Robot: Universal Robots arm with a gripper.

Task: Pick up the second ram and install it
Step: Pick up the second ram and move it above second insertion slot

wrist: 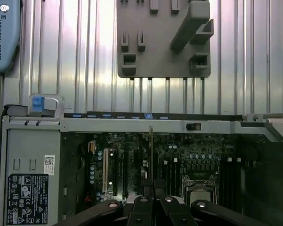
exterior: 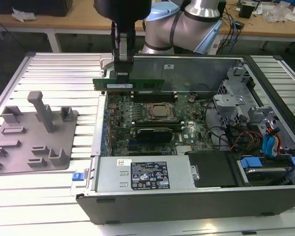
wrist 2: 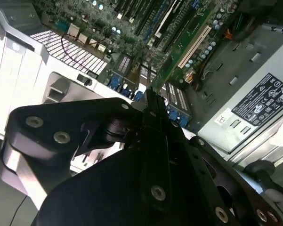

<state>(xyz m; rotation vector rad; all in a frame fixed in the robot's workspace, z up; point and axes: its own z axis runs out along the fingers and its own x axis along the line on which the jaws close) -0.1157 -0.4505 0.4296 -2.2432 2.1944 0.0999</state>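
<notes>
pincer: mine [exterior: 122, 73], clamped on the second ram [exterior: 137, 84], fingers pressing its two flat faces.
grip point: off-centre, toward the exterior view's left end of the stick; the longer part sticks out to the exterior view's right.
ram pose: on edge, long side level, contact edge down. I judge that's so it can go straight down into a slot.
ram location: in the air over the rear-port edge of the case, not yet over the memory slots [exterior: 152, 97], on the label-panel side of the processor [exterior: 160, 111]. It looks clear of the slots, not seated.
first wrist view: ram [wrist: 150, 150] seen edge-on as a thin line running out from my fingertips [wrist: 153, 188], parallel to the slot rows below.
alignment: which exact slot it will go into, I can't tell.
fixture plate: [exterior: 34, 142] sits on the slatted table outside the case [exterior: 186, 201], well apart from me; I see no stick in its posts.
risk: off-centre grip, so the free end may tilt when pressed.
</notes>
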